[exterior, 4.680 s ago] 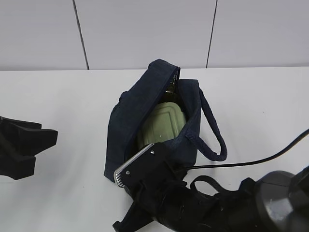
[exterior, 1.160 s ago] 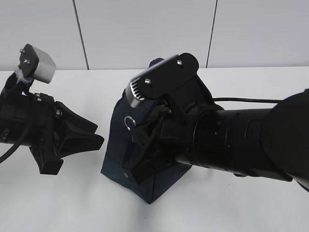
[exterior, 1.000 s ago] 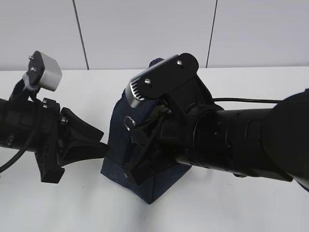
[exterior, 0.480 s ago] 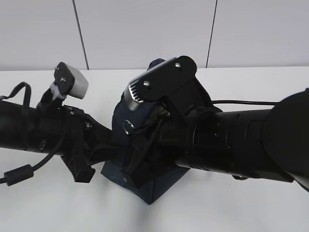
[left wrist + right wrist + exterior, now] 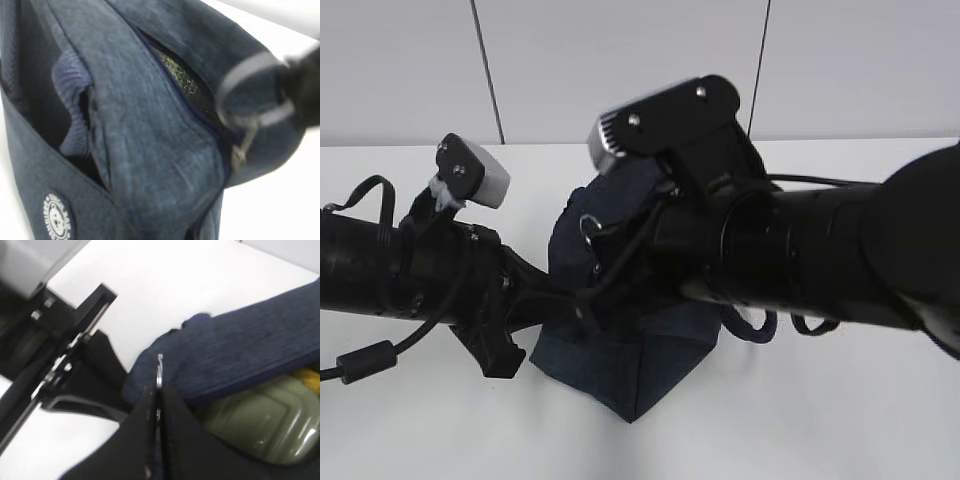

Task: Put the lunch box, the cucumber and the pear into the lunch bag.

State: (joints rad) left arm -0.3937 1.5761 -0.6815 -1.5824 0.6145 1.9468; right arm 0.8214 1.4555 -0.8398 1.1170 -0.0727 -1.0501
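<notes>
Navy fabric fills the middle of the bench [image 5: 840,420]: the lunch bag [image 5: 620,360] holds the lunch box [image 5: 260,415], something yellow, likely the pear [image 5: 309,377], at its 2 o'clock, cucumber unseen; right hand [image 5: 156,390] pinches the ring pull [image 5: 159,371], left hand's grip unclear, zipping remains.

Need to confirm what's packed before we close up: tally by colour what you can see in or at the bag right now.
Navy: 1, the lunch bag.
Sage green: 1, the lunch box lid inside it.
Yellow: 1, a sliver by the lid, probably the pear.
Silver: 1, the ring pull.
Dark green: 0; no cucumber visible.
Total: 4.
</notes>
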